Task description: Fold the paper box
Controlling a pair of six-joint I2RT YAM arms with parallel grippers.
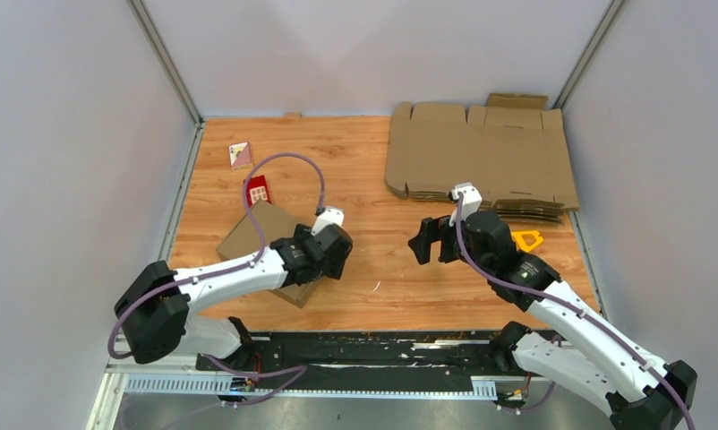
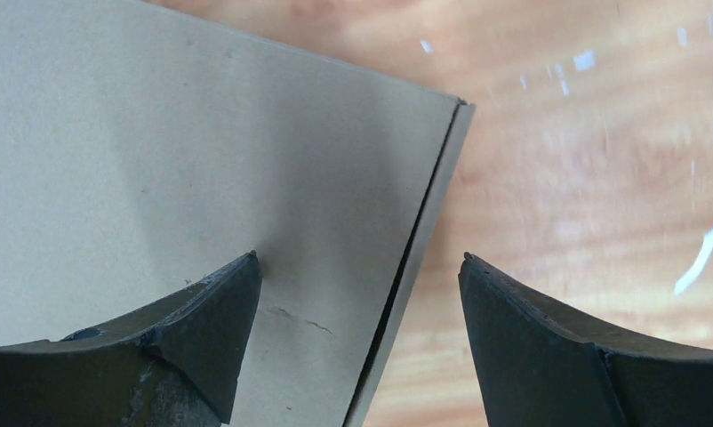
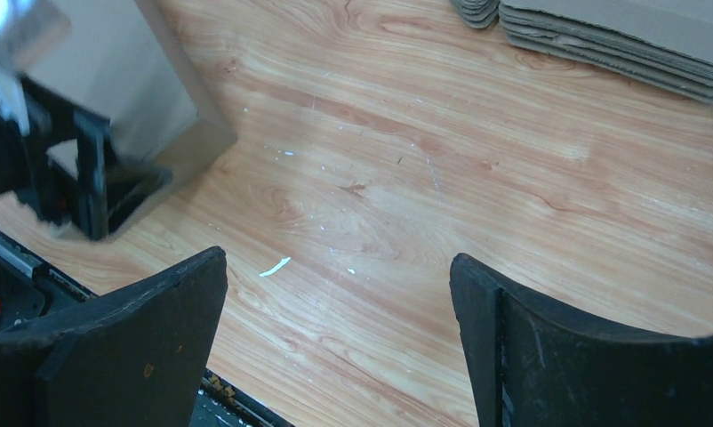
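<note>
The paper box [image 1: 257, 235] is a closed shallow brown mailer lying on the left of the wooden table. My left gripper [image 1: 327, 258] hangs open over its right-hand edge. In the left wrist view the box lid [image 2: 202, 160] fills the left side, and the left gripper [image 2: 360, 258] straddles the lid's edge, one finger over the lid and the other over bare wood. My right gripper [image 1: 425, 242] is open and empty above the middle of the table, pointing left. In the right wrist view the right gripper [image 3: 340, 267] is over bare wood, with the box [image 3: 171, 98] at the upper left.
A pile of flat brown cardboard sheets [image 1: 481, 161] lies at the back right, also in the right wrist view [image 3: 620, 36]. A small red box [image 1: 258, 191] and a small card [image 1: 240, 154] lie behind the paper box. A yellow object [image 1: 527, 239] sits by the right arm.
</note>
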